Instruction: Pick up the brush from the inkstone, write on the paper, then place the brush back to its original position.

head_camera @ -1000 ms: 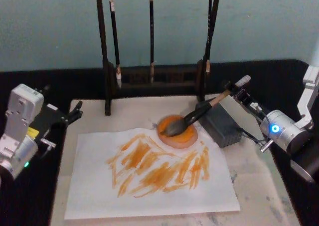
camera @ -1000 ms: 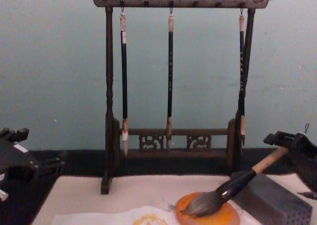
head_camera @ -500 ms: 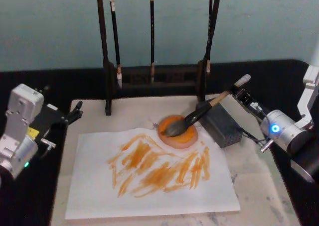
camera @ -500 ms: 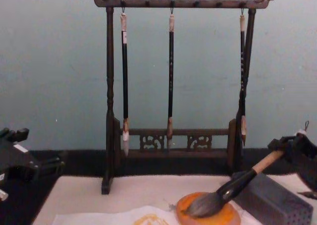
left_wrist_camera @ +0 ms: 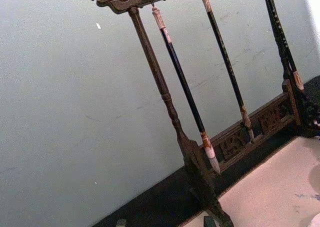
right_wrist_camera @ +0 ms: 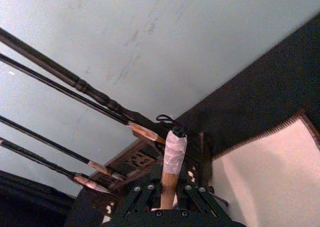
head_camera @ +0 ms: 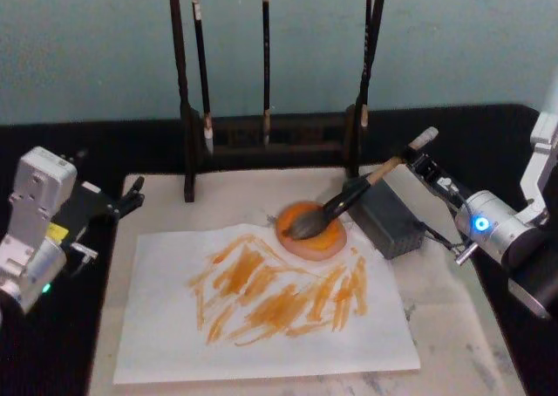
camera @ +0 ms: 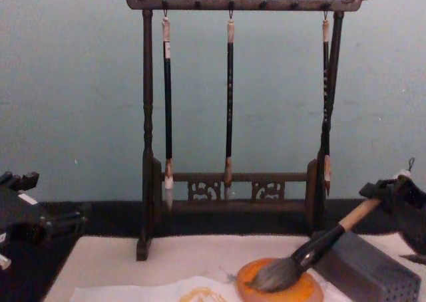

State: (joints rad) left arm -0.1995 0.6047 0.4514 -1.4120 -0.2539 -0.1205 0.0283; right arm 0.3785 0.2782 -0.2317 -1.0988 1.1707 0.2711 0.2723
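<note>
Paper [head_camera: 261, 348] inked, writing still to come. Brush [head_camera: 336, 206] tip on inkstone [head_camera: 324, 239], right gripper [head_camera: 411, 162] clamping handle; lift outstanding. Left gripper [head_camera: 132, 197] parked mid-left.

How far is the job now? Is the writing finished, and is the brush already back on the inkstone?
Not done: the paper carries many orange strokes already, but the writing is still to come.
In hand: the brush has its bristles on the inkstone, and the right gripper is at its handle end.
Left: to lift the brush, write and put it back.
The left gripper is parked at the table's left.
</note>
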